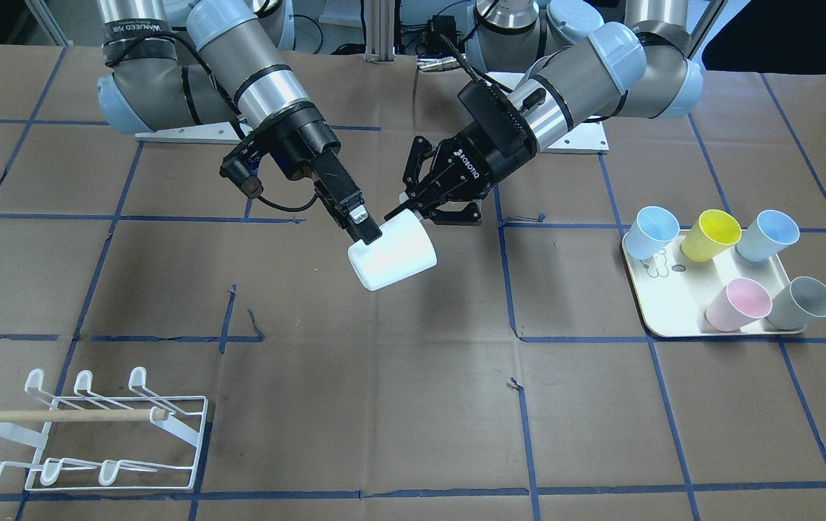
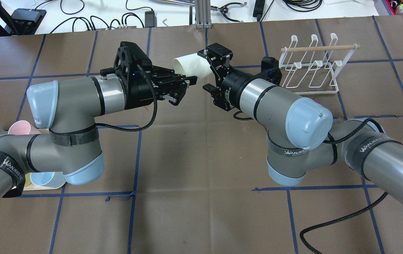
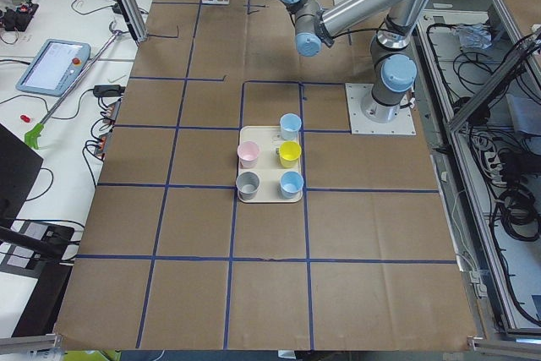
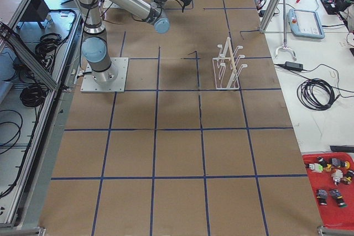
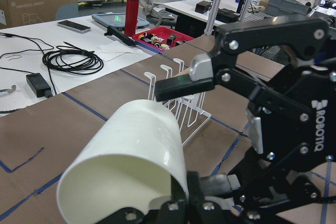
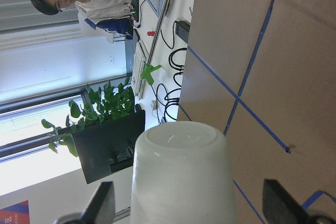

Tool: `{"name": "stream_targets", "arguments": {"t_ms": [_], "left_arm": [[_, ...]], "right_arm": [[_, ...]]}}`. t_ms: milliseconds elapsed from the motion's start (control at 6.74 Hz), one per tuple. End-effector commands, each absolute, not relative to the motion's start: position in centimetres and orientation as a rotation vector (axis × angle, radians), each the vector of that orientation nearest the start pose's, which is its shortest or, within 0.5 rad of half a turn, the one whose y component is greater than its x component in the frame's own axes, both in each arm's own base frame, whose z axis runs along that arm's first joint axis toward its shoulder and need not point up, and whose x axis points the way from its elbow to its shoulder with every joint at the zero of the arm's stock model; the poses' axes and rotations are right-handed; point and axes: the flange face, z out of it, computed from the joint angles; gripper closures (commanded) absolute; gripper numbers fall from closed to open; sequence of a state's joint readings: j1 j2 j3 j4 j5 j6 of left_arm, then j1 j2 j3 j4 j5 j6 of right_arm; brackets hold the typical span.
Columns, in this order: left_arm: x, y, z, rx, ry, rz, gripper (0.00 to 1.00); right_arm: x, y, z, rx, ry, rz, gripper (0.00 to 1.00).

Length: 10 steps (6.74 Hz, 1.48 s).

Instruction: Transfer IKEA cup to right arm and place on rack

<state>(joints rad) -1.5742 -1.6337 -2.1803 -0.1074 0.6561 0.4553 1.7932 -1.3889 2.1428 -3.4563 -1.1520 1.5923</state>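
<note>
A white IKEA cup (image 1: 393,255) hangs on its side in the air over the table's middle. My left gripper (image 1: 413,206), marked ROBOTIQ, is shut on its rim, with one finger inside the mouth in the left wrist view (image 5: 181,200). My right gripper (image 1: 377,242), with narrow silver-tipped fingers (image 1: 359,215), straddles the cup's closed end. In the right wrist view the cup (image 6: 181,177) sits between the fingers (image 6: 102,203) with a gap on each side, so the gripper is open. The white wire rack (image 1: 95,427) with its wooden dowel stands empty near the table's operator-side edge, on the right arm's side.
A cream tray (image 1: 673,322) on the left arm's side holds two blue cups (image 1: 655,231), a yellow cup (image 1: 709,235), a pink cup (image 1: 738,304) and a grey cup (image 1: 803,302). Brown paper with blue tape lines covers the table. Cables trail beside the right arm (image 2: 328,218).
</note>
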Motion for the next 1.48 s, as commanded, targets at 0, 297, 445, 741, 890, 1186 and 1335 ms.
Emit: {"name": "stream_targets", "arguments": {"t_ms": [0,297,445,741,890,1186,1335], "left_arm": [[-21.4,-44.6,37.0,-0.933,-2.016,1.125,1.00],[-21.5,-44.5,37.0,-0.934,-2.015,1.122,1.00],[-21.5,-44.5,37.0,-0.934,-2.014,1.122,1.00],[-21.5,-44.5,37.0,-0.934,-2.015,1.122,1.00],[-21.5,-44.5,37.0,-0.932,-2.016,1.121,1.00],[-21.5,-44.5,36.9,-0.931,-2.016,1.120,1.00],[-21.5,-44.5,36.9,-0.931,-2.016,1.120,1.00]], "right_arm": [[28.0,-44.9,36.2,1.044,1.700,-0.444,0.01],[28.2,-46.0,36.1,1.041,1.698,-0.446,0.01],[28.2,-46.0,36.0,1.042,1.699,-0.445,0.02],[28.2,-46.1,35.9,1.045,1.701,-0.443,0.04],[28.2,-46.1,35.8,1.046,1.702,-0.442,0.04],[28.3,-46.2,35.6,1.048,1.705,-0.437,0.12],[28.3,-46.2,35.5,1.049,1.706,-0.436,0.23]]}}
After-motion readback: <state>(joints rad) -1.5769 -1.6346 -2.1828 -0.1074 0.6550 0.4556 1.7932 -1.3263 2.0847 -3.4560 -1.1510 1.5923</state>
